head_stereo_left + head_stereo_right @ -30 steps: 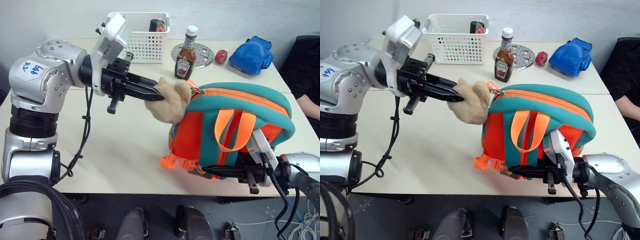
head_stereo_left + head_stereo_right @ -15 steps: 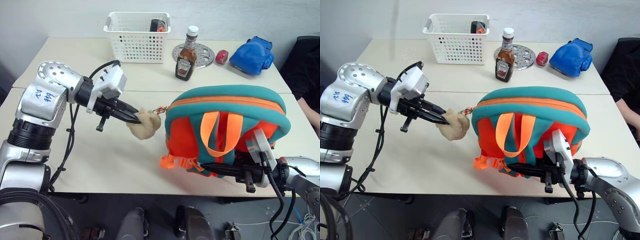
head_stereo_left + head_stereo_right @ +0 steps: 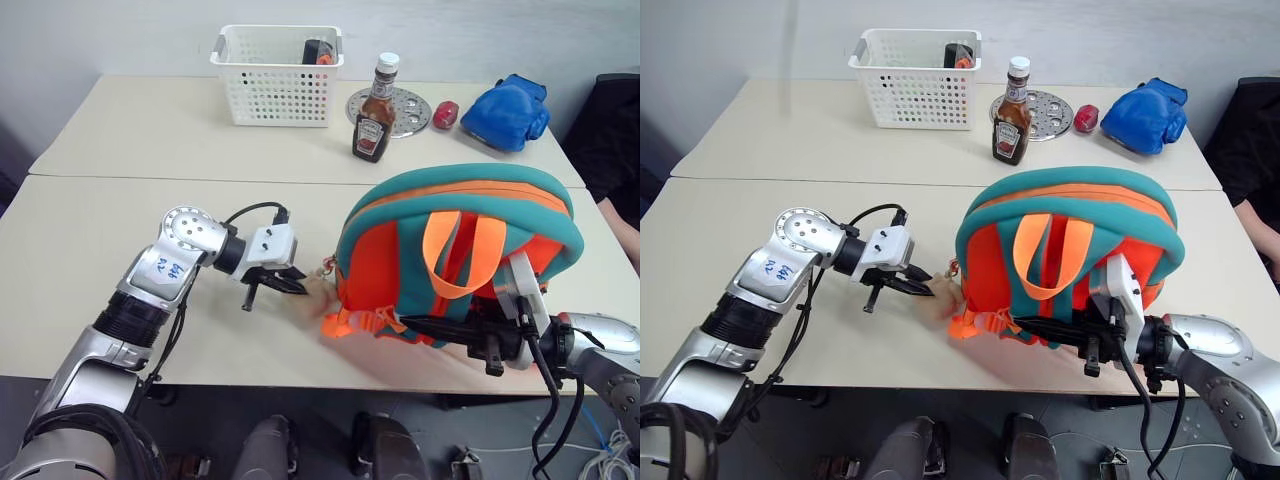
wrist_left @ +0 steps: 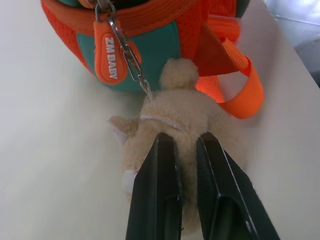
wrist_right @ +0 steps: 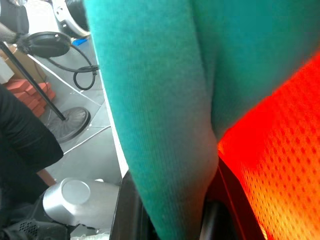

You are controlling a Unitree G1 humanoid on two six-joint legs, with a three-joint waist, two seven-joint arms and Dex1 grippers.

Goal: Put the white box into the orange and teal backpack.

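The orange and teal backpack [image 3: 460, 230] stands upright near the table's front edge, its orange handle loop facing me. A tan plush toy [image 4: 185, 125] hangs from its zipper chain and lies on the table at the pack's left foot. My left gripper [image 3: 298, 287] is low over the table, shut on that toy. At the pack's lower right my right gripper [image 3: 408, 323] reaches in level across its near face, and in the right wrist view the teal trim [image 5: 160, 100] is pinched between the black fingers [image 5: 127, 210]. The white box is out of view.
Along the table's back stand a white perforated basket [image 3: 278, 75], a ketchup bottle [image 3: 375, 110], a round metal disc [image 3: 405, 105], a small red object [image 3: 445, 113] and a blue boxing glove [image 3: 505, 108]. A person in black sits at the right edge [image 3: 620, 150].
My left gripper has sunk from chest height down to the tabletop, carrying the plush toy with it. The backpack's left side has settled lower. The right gripper has stayed in place.
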